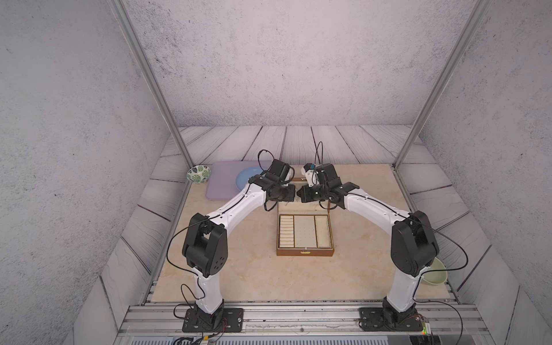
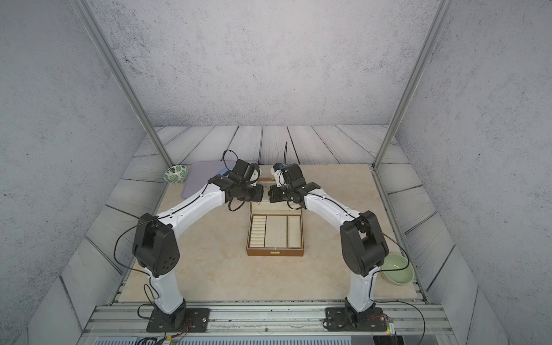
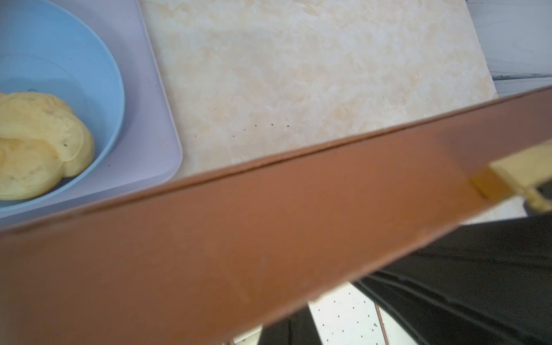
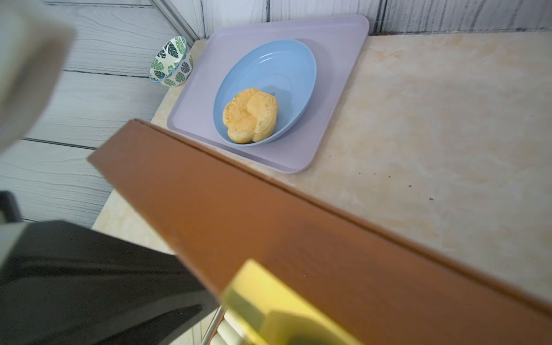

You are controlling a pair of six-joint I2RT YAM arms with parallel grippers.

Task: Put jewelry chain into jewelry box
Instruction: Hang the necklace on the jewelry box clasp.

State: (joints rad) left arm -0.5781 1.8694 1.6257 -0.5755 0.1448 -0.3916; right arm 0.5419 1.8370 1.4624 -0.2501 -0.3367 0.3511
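Operator: Orientation of jewelry box (image 1: 304,252)?

Technician: Open at frame centre in both top views (image 2: 274,252). Clasp front faces the lower edge; compartment strips run bottom to top; lid (image 3: 239,239) stands at the upper end.

Operator: Grippers?

Technician: The left gripper (image 1: 286,194) and right gripper (image 1: 307,194) are both fully closed. They meet tip to tip over the lid and hide most of it. Contents of either grip: cannot tell.

Operator: Location of jewelry chain?

Technician: Too fine to make out in any view. Wrist views show the blurred lid edge cut off by the frame, lilac tray (image 4: 343,59) beyond.
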